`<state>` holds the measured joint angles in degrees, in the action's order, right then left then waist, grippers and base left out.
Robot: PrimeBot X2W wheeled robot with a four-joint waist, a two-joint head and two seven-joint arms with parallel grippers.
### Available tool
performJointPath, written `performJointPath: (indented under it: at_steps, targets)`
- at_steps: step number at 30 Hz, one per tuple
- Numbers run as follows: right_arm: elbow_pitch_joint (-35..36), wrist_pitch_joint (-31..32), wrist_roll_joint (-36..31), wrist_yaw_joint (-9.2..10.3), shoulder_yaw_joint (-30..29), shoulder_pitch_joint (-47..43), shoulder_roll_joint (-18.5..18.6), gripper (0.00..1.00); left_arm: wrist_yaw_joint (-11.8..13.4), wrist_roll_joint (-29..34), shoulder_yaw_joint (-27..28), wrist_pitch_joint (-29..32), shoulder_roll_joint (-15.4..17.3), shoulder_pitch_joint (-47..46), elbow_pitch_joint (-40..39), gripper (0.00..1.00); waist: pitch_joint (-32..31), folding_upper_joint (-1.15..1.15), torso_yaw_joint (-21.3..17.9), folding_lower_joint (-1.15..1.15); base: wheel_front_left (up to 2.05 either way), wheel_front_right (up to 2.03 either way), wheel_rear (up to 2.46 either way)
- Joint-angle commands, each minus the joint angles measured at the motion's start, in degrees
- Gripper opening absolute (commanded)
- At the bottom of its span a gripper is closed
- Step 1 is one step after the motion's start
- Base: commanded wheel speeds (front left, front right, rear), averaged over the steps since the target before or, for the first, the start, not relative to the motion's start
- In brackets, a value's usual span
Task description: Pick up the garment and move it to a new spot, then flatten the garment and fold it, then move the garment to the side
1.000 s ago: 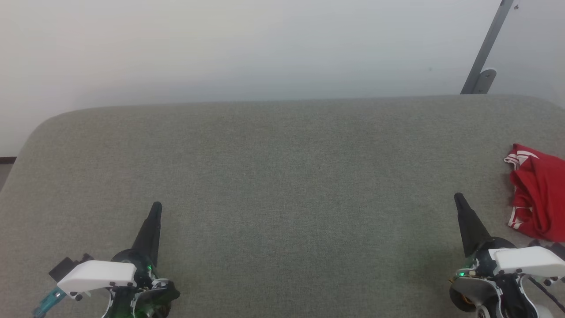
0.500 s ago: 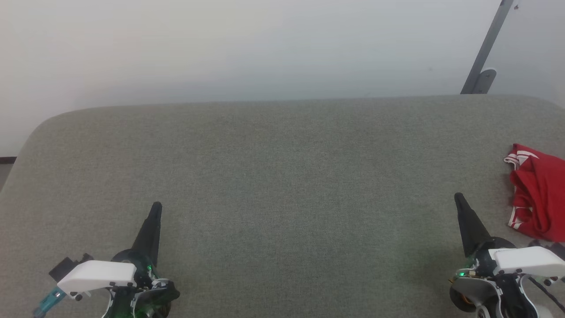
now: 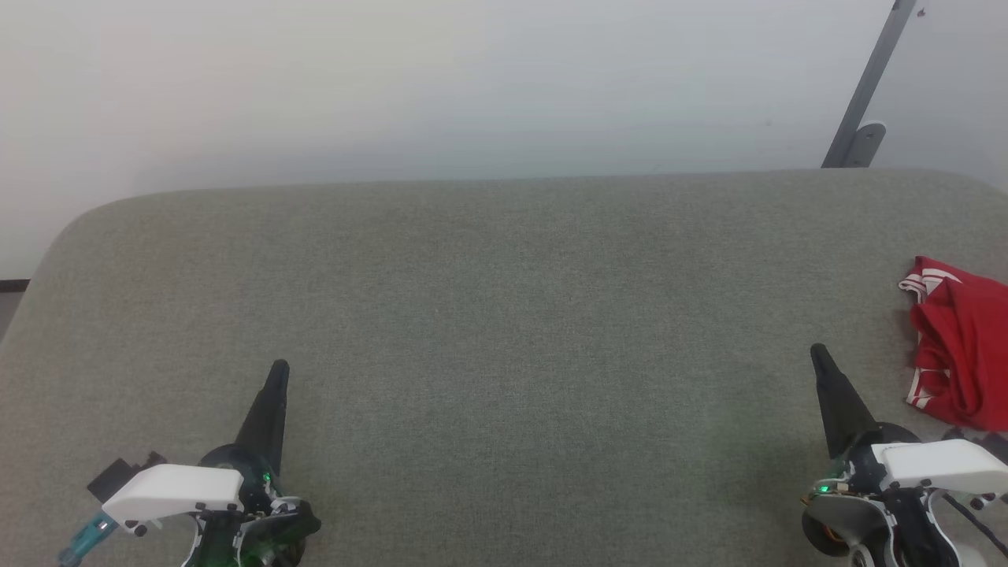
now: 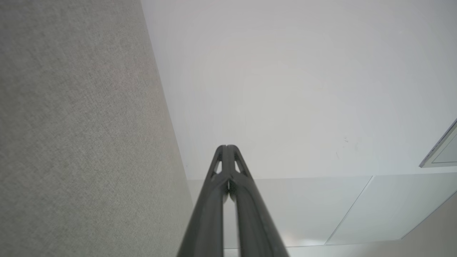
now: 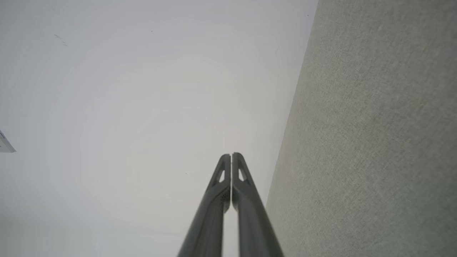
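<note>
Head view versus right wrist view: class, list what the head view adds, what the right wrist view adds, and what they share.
Head view: the crumpled red garment lying at the right edge of the grey fabric surface, the left gripper, and a slanted metal bar against the white wall.
Right wrist view: a close look along the right gripper, shut tip to tip, and a pale panel corner at the left edge.
Shared: that surface, that wall and the right gripper.
</note>
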<state>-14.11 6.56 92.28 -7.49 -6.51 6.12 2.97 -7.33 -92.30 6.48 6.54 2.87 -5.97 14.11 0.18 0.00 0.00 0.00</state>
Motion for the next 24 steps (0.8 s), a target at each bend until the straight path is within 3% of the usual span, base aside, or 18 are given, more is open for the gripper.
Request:
performJointPath:
  at_steps: [1, 24]
  targets:
    - [0.14, 0.14, 0.26, 0.00, -0.06, 0.32, -0.18, 0.00, -0.32, -0.22, 0.15, 0.18, -0.14, -0.63, -0.05, 0.00, 0.00, 0.00, 0.00, 0.00, 0.00, 0.00, 0.00]
    - [0.14, 0.13, 0.26, 0.00, -0.06, 0.32, -0.18, 0.00, -0.32, -0.22, 0.15, 0.18, -0.14, -0.63, -0.05, 0.00, 0.00, 0.00, 0.00, 0.00, 0.00, 0.00, 0.00]
